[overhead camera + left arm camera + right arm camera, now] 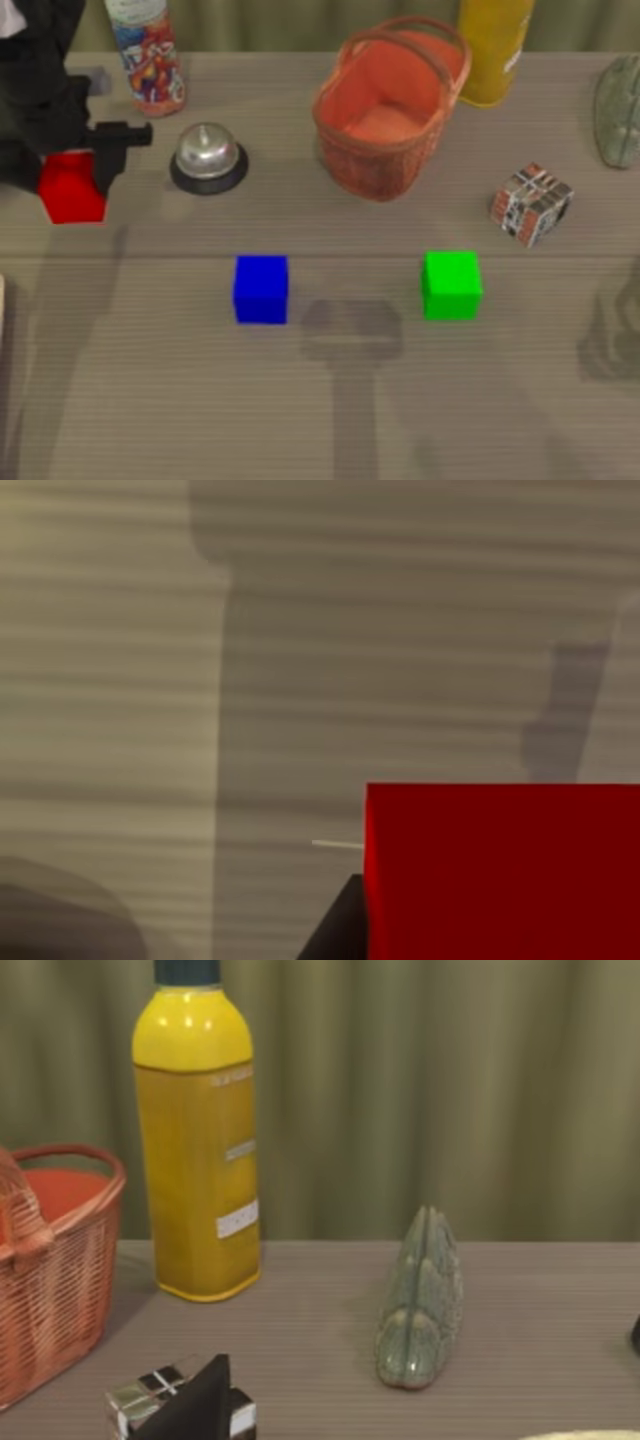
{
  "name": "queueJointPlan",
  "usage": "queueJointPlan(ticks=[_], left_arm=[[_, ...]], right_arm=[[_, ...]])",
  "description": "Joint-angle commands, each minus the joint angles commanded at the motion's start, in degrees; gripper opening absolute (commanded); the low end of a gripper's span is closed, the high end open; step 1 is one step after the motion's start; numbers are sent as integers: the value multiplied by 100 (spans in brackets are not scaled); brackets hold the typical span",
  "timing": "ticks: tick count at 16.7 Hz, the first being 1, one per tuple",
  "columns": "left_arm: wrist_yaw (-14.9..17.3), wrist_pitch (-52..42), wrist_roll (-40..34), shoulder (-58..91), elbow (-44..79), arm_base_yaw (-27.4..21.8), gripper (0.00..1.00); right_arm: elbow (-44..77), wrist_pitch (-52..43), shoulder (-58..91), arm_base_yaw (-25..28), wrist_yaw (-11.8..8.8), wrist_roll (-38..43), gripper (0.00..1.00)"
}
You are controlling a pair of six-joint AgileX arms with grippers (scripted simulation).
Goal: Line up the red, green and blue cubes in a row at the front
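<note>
The front part of the table (pixel 150 420) is bare, so lots of room is left there near the front edge. A little farther back, the blue cube (pixel 261 289) is found left of the middle and the green cube (pixel 451 285) right of the middle. They are well apart, about level with each other, and their sides run nearly straight with the table edges. All the cubes are as wide as they are long, so no long way can be told.

The red cube (pixel 72 188) is seen at the far left, close to the left edge, pinched by the left gripper (pixel 85 165). In the left wrist view the red cube (pixel 500 870) is seen above the table, with shadows under it.

A patterned puzzle cube (pixel 531 204) is set to the right, tilted. Farther back, a silver bell (pixel 208 156) and an orange basket (pixel 390 100) are placed. At the back edge stand a painted can (pixel 148 55), a yellow bottle (pixel 494 45) and a green stone thing (pixel 617 110).

The right gripper is not seen from above; whether it is spread cannot be told.
</note>
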Motion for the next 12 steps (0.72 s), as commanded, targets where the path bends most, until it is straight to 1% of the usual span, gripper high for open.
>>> queueJointPlan(ticks=[4,6,9,12], left_arm=[[-3,9,-4,3,-19,-45,0],[-10,52,-207,-147,-212,-245,0],[-31,187,-886,-636,-833,-939,0],[-52,360,-1835,-1297,-1757,-1950,0]], right_arm=[[0,0,0,0,0,0,100],[0,0,0,0,0,0,100],[0,0,0,0,0,0,100],[0,0,0,0,0,0,100]])
